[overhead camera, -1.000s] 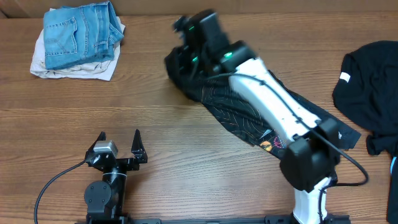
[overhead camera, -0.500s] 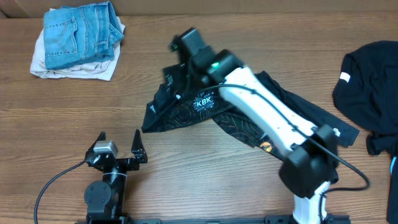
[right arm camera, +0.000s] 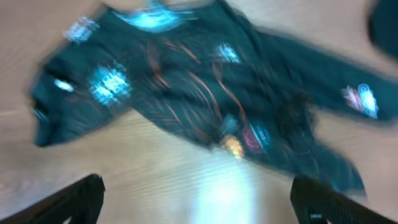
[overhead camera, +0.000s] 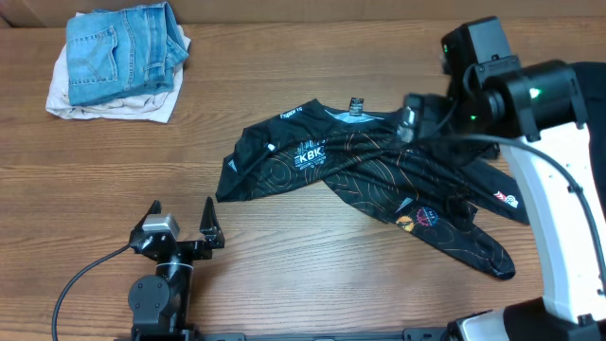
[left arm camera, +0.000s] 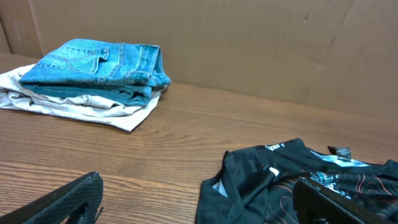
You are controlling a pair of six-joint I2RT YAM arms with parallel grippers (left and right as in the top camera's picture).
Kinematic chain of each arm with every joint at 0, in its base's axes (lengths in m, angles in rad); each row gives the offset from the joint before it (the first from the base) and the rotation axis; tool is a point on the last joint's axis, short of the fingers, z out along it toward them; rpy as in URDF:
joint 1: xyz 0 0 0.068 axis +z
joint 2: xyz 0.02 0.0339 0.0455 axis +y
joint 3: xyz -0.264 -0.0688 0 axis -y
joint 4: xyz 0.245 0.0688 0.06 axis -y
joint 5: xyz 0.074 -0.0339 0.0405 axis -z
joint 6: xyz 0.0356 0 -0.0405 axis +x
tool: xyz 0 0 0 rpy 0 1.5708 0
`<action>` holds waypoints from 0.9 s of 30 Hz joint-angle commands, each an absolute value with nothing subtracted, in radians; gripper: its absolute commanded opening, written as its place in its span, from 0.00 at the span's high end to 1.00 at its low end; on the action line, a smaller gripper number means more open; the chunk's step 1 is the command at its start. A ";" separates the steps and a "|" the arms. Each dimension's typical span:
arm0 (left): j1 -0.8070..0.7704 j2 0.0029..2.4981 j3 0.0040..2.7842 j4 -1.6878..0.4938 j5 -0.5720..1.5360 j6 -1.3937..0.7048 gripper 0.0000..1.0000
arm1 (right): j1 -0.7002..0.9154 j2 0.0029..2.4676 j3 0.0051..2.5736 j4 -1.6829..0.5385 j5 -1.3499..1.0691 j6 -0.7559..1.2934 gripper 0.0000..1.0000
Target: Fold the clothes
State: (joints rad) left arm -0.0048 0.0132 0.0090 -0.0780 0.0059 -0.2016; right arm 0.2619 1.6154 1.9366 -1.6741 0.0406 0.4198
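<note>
The clothes, a black jersey point(overhead camera: 369, 180) with orange contour lines and small logos, lies loosely spread and creased across the middle of the table, one sleeve trailing to the front right. It also shows in the left wrist view as the jersey point(left arm camera: 280, 183), and blurred in the right wrist view as the jersey point(right arm camera: 186, 81). My right gripper point(overhead camera: 431, 118) hovers high above its right half, open, with nothing between its fingers point(right arm camera: 68, 202). My left gripper point(overhead camera: 182, 216) rests open near the front edge, left of the jersey and apart from it.
Folded blue jeans point(overhead camera: 123, 52) sit on a white cloth at the back left, the same jeans point(left arm camera: 99, 62) showing ahead of the left wrist. A black garment point(overhead camera: 559, 123) lies at the right edge. A cardboard wall point(left arm camera: 249, 43) backs the table.
My right gripper opened and let the jersey go, then swung up and to the right. The jersey dropped and spread out on the table. The left arm stayed still.
</note>
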 commanded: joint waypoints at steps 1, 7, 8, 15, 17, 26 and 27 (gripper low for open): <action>0.001 0.005 0.005 -0.078 -0.004 -0.179 0.00 | 0.248 1.612 1.907 -1.689 0.058 0.505 0.00; 0.001 0.005 0.005 -0.078 -0.004 -0.179 0.00 | 0.264 1.612 1.672 -1.592 -0.006 0.590 0.03; 0.001 0.005 0.005 -0.078 -0.004 -0.179 0.00 | 0.270 1.612 1.627 -1.562 -0.033 0.596 0.04; 0.001 0.005 0.005 -0.078 -0.004 -0.179 0.00 | 0.306 1.612 1.325 -1.368 -0.108 0.678 0.05; 0.001 0.005 0.005 -0.078 -0.004 -0.179 0.00 | 0.306 1.612 1.263 -1.332 -0.118 0.721 0.05; 0.001 0.005 0.005 -0.078 -0.004 -0.179 0.00 | 0.306 1.612 1.044 -1.103 -0.219 0.727 0.15; 0.001 0.005 0.005 -0.078 -0.004 -0.179 0.00 | 0.307 1.612 1.026 -1.077 -0.249 0.727 0.15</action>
State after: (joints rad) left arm -0.0048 0.0132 0.0090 -0.0780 0.0059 -0.2016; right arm 0.3058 1.6199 1.0668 -1.1172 -0.1783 0.7109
